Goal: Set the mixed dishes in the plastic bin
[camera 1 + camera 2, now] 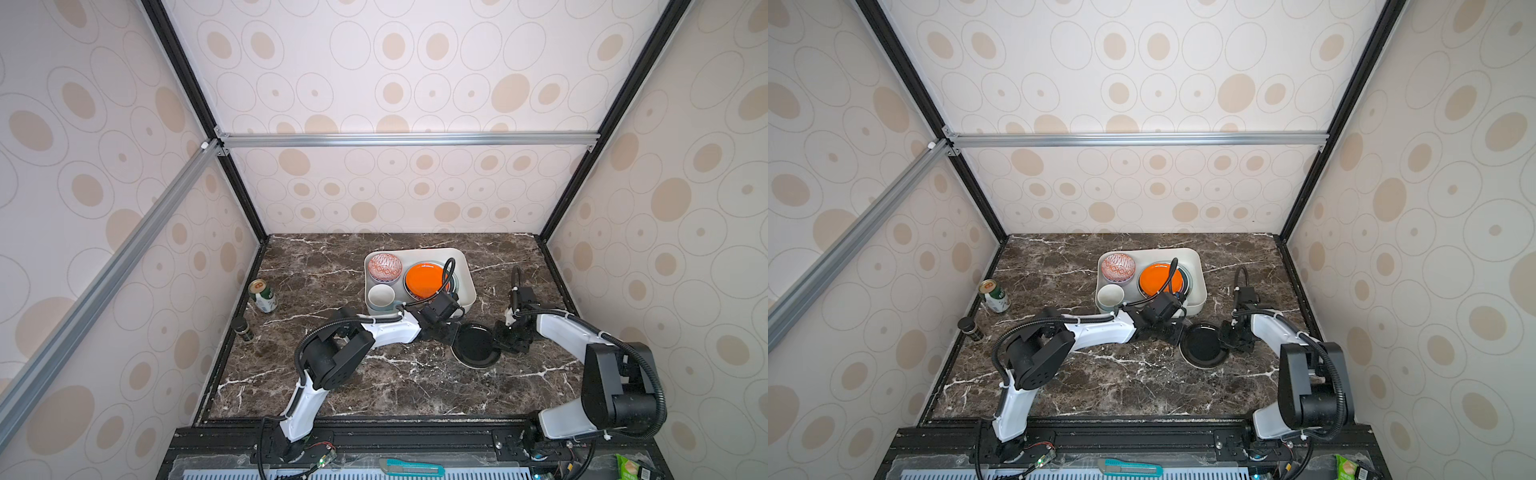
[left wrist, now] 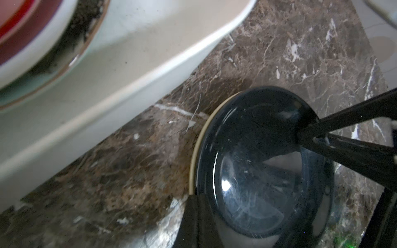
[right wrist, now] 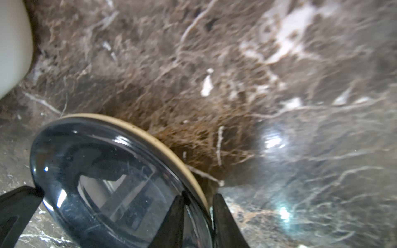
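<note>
Right claw (image 3: 198, 196) straddles the cream-edged rim of the round, glossy dark plate (image 3: 96, 171); left claw (image 2: 193, 199), pinched together, meets the opposite rim. Plate faces up on the veined marble tabletop (image 1: 374, 386), just beside the smooth white plastic bin (image 1: 468, 282).

Noted left arm (image 1: 390, 330) stretched low across the middle, elbow bent near its base. Found left gripper (image 1: 454, 334) fully closed, tip at the edge of a dark plate (image 1: 473, 347). Noted right arm (image 1: 561, 328) folded inward, wrist pitched down. Found right gripper (image 1: 498, 337) straddling the opposite rim, a finger on each face.
</note>
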`<state>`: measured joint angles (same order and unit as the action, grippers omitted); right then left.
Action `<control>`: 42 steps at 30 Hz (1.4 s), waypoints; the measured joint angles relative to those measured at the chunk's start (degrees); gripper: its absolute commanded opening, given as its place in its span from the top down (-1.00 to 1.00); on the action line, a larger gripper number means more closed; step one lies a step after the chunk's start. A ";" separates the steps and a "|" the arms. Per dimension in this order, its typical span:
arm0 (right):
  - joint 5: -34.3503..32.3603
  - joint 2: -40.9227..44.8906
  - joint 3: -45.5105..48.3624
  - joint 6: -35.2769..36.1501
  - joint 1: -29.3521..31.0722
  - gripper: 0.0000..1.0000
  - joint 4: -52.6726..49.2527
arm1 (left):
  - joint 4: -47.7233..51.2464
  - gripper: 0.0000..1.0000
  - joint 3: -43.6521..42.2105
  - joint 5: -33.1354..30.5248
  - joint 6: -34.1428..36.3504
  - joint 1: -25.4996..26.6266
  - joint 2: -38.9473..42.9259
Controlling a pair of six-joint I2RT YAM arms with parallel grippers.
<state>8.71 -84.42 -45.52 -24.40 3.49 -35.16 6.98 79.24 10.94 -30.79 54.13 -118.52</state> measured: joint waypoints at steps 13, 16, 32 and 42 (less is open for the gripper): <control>-2.01 3.87 -0.68 -1.90 5.29 0.28 -2.38 | 0.39 1.00 -9.84 -1.05 -0.07 0.57 8.31; -2.21 5.25 -0.85 -1.90 5.29 0.28 -3.04 | 0.39 1.00 -9.92 -1.27 -0.07 0.94 8.96; -2.08 6.23 -0.85 -1.64 5.29 0.06 -3.43 | 0.83 1.00 -11.15 -3.17 -1.38 3.87 9.99; -2.10 6.10 -0.85 -1.25 5.29 0.01 -3.30 | 0.79 1.00 -10.29 -3.06 -1.40 4.07 8.04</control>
<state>6.61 -78.32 -46.37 -25.65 8.78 -38.46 7.77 68.95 7.88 -32.18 58.19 -110.48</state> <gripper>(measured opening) 0.493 0.047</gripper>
